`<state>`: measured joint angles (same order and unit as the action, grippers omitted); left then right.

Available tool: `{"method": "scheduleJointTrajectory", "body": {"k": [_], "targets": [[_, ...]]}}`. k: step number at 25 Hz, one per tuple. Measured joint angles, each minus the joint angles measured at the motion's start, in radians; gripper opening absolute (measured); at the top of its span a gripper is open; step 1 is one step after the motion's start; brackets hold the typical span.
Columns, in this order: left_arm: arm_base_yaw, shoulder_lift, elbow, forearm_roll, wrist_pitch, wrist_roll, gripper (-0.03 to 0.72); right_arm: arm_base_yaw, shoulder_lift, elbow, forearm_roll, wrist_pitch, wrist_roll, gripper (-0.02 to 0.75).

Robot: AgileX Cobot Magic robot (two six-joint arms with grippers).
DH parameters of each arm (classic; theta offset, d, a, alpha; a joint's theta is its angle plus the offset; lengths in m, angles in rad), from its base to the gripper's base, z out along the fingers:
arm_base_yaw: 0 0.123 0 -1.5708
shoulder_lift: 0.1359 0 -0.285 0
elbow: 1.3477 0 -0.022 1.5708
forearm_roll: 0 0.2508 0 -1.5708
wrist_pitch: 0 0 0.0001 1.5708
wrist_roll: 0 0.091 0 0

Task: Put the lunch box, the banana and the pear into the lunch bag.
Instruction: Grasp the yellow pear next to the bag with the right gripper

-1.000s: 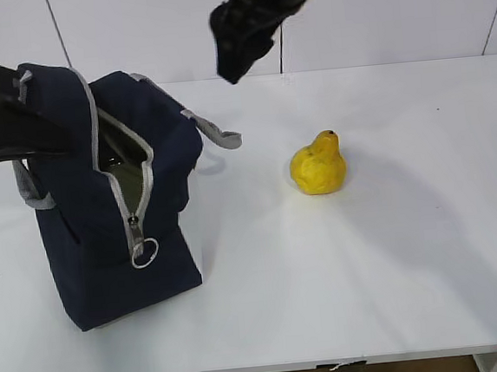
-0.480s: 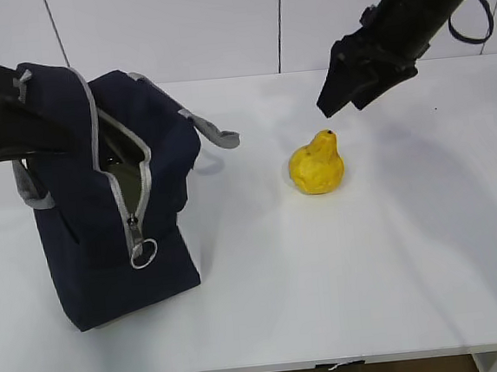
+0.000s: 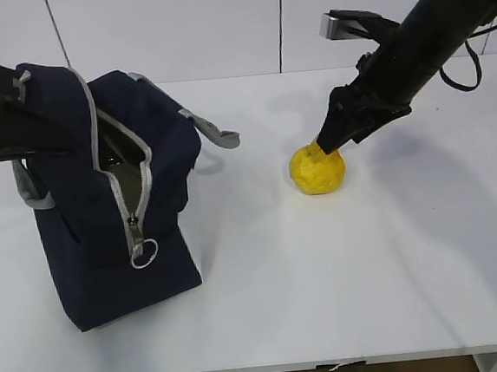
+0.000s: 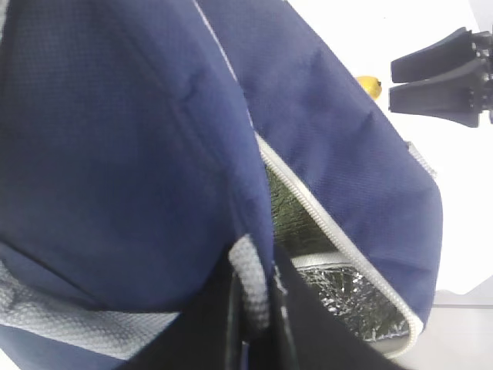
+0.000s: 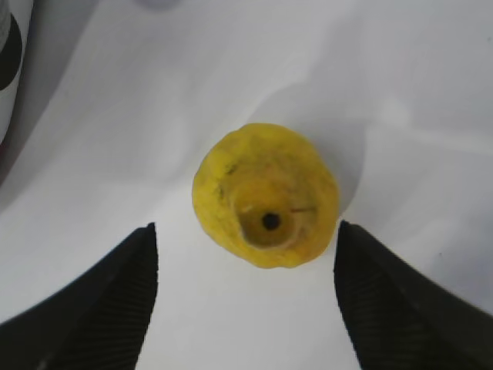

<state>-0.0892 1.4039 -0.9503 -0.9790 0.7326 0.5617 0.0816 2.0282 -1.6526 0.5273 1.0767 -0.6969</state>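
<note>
Right gripper [image 5: 245,301] open, jaws either side of pear [image 5: 266,194], frame centre. Left gripper [image 4: 254,308] clamped on lunch bag [image 3: 115,198] edge, frame left.

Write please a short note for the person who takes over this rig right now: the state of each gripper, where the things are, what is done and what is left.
Left gripper: shut on the grey trim of the lunch bag, holding its mouth open.
Right gripper: open, jaws on either side of the pear, not closed on it yet.
The pear stands upright on the table, to the right of the bag.
The bag stands upright, unzipped; the foil lining shows inside.
Lunch box and banana: not on the table; whether they are in the bag cannot be told.
Left: close on the pear, lift it, drop it into the bag.
</note>
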Motion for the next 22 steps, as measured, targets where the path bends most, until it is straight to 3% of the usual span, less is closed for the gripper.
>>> {"method": "scheduleJointTrajectory", "body": {"k": [5,18,22], "targets": [[0.0,0.0,0.0,0.0,0.0,0.0,0.019,0.0,0.0,0.0,0.011,-0.095,-0.02,0.561],[0.0,0.0,0.0,-0.006,0.0,0.0,0.018,0.0,0.093,0.002,0.108,-0.142,-0.047,0.561],[0.0,0.0,0.0,-0.007,0.0,0.0,0.018,0.0,0.093,0.002,0.109,-0.146,-0.049,0.509]]}}
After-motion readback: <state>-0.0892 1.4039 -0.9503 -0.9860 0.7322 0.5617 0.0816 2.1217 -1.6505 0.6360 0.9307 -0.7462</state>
